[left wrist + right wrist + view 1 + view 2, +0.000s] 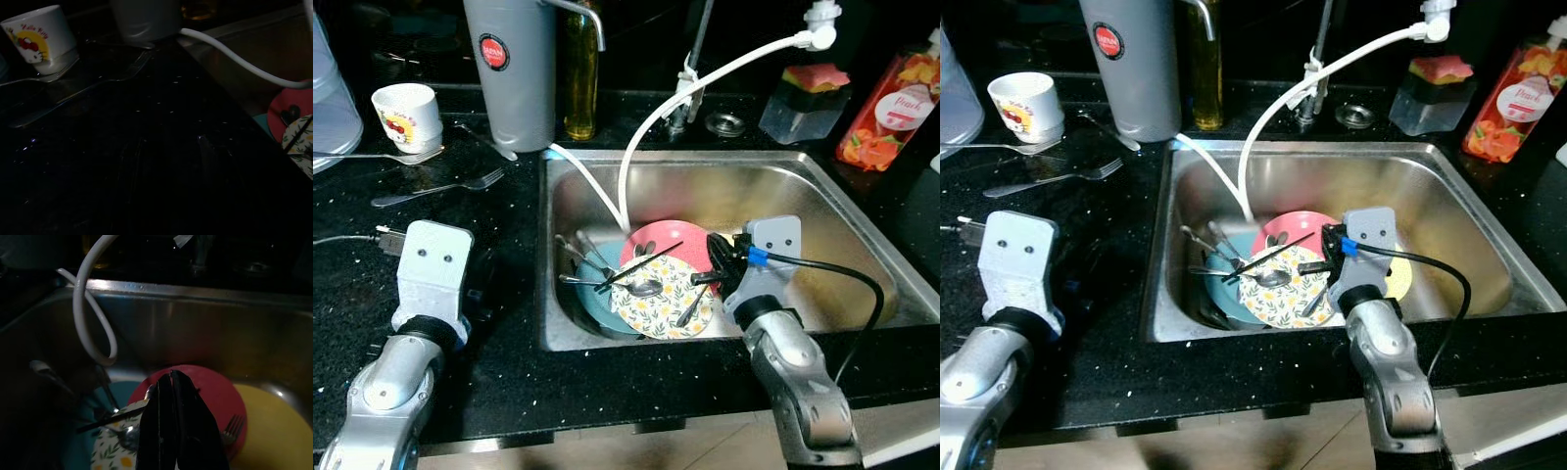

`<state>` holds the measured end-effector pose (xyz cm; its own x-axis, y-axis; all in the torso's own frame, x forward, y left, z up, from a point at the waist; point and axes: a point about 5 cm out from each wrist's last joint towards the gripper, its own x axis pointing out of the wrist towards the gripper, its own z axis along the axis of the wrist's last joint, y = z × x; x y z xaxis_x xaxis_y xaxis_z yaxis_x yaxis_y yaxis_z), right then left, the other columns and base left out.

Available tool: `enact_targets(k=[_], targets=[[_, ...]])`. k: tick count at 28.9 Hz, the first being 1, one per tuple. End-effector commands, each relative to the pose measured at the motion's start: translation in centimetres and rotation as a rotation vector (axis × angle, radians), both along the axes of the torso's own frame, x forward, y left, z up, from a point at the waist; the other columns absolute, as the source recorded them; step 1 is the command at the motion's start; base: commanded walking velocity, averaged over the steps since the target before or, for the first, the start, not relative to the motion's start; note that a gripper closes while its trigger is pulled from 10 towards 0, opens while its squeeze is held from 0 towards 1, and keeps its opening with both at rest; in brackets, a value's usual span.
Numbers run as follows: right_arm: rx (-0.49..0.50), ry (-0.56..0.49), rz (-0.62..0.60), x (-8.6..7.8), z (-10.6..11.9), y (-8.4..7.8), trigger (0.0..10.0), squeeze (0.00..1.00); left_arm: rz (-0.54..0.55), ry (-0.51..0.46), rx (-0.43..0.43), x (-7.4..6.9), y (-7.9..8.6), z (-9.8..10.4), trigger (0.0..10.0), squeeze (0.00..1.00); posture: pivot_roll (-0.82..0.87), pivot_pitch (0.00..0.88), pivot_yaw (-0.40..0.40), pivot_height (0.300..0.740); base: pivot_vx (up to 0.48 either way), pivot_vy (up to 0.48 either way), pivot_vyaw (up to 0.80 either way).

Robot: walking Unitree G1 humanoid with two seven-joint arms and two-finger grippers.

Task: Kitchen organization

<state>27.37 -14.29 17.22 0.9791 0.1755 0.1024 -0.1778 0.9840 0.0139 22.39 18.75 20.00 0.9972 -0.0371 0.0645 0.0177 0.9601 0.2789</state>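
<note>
My desk point(499, 323) is black speckled stone around a steel sink point(862, 211) filling the middle and right of the frame, where pink point(671, 240), teal point(592, 299), yellow point(1400, 279) and flowered plates point(671, 308) lie stacked under scattered cutlery and a looping white hose point(646, 127). My right end effector point(171, 382) hangs over the pink plate with its fingers pressed together, holding nothing. My left end effector point(475, 294) rests over the desk at lower left, its fingers too dark to judge, with a cartoon mug point(406, 116) and a fork point(440, 188) at upper left.
</note>
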Motion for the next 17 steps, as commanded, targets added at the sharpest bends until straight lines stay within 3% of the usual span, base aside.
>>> enact_targets(k=[1, 8, 17], targets=[[0.006, 0.033, 0.008, -0.5, -0.4, 0.2, 10.0, 0.00, -0.013, -0.028, 0.034, -0.1, -0.2, 0.3, 10.0, 0.00, 0.18, 0.069, -0.087, 0.740, 0.000, 0.000, 0.00], [-0.020, 0.094, 0.018, -1.6, -2.0, 0.2, 10.0, 0.00, -0.007, -0.080, 0.052, 0.4, -0.1, 0.0, 10.0, 0.00, 0.18, 0.060, -0.093, 0.740, 0.000, 0.000, 0.00], [0.039, 0.156, 0.052, -1.0, -2.1, -0.2, 10.0, 0.00, 0.003, -0.103, 0.060, 1.1, -0.1, -0.2, 10.0, 0.00, 0.18, 0.045, -0.089, 0.740, 0.000, 0.000, 0.00]])
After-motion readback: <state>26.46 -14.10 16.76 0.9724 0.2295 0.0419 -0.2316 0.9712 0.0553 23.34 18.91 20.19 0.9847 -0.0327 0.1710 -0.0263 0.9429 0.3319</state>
